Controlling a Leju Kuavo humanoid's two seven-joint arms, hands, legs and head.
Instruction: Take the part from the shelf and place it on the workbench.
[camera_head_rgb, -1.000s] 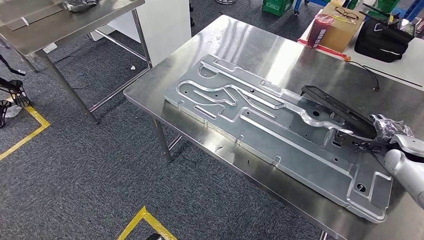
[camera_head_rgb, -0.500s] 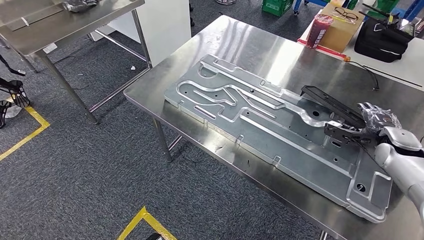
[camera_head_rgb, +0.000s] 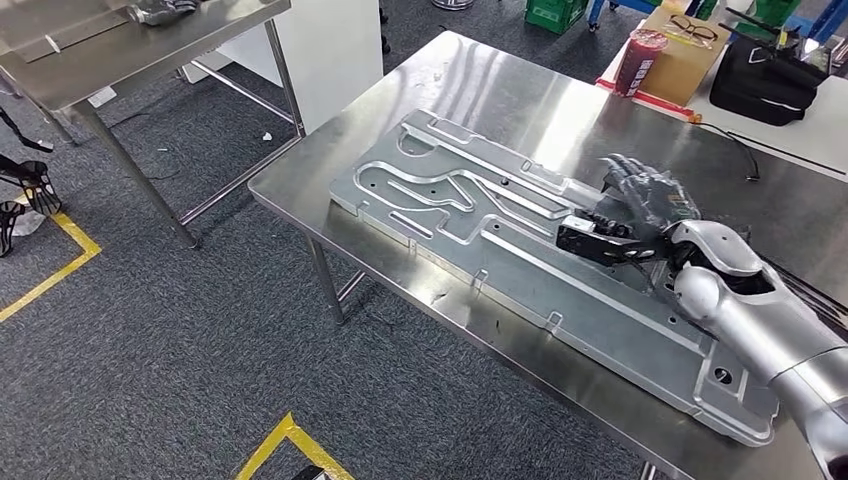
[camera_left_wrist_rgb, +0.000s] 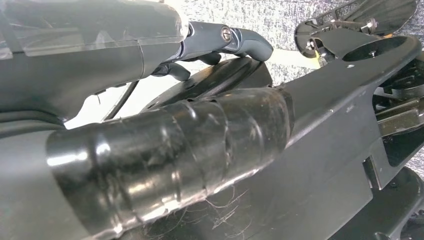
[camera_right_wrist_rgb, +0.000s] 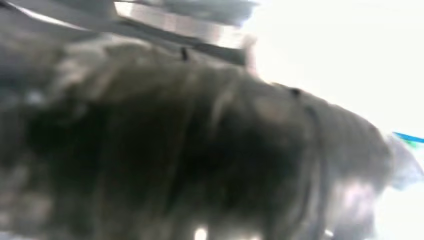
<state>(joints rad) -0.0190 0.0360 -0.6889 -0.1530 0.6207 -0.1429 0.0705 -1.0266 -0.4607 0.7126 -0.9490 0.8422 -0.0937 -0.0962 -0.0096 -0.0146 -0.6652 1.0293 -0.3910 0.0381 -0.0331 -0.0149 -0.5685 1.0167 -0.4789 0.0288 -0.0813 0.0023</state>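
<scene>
A long black part (camera_head_rgb: 594, 241) is over the large grey metal plate (camera_head_rgb: 470, 215) that lies on the steel workbench (camera_head_rgb: 480, 85). My right hand (camera_head_rgb: 648, 204) is open above this part, and the blocky black mount on my right wrist sticks out to the left of the fingers. The silver right arm comes in from the lower right across the plate. In the right wrist view my right hand (camera_right_wrist_rgb: 190, 150) is a dark blur. My left hand (camera_left_wrist_rgb: 150, 45) hangs down with its fingers (camera_left_wrist_rgb: 242, 41) loosely apart and holds nothing.
At the workbench's far right stand a red cup (camera_head_rgb: 641, 58), a cardboard box (camera_head_rgb: 682, 50) with glasses on it, a black bag (camera_head_rgb: 772, 76) and a thin cable (camera_head_rgb: 738, 150). A second steel table (camera_head_rgb: 120, 45) stands at the upper left. Yellow tape (camera_head_rgb: 60, 265) marks the floor.
My right hand has moved left over the plate, leaving the black part where it lay. More of the right arm has come into the head view.
</scene>
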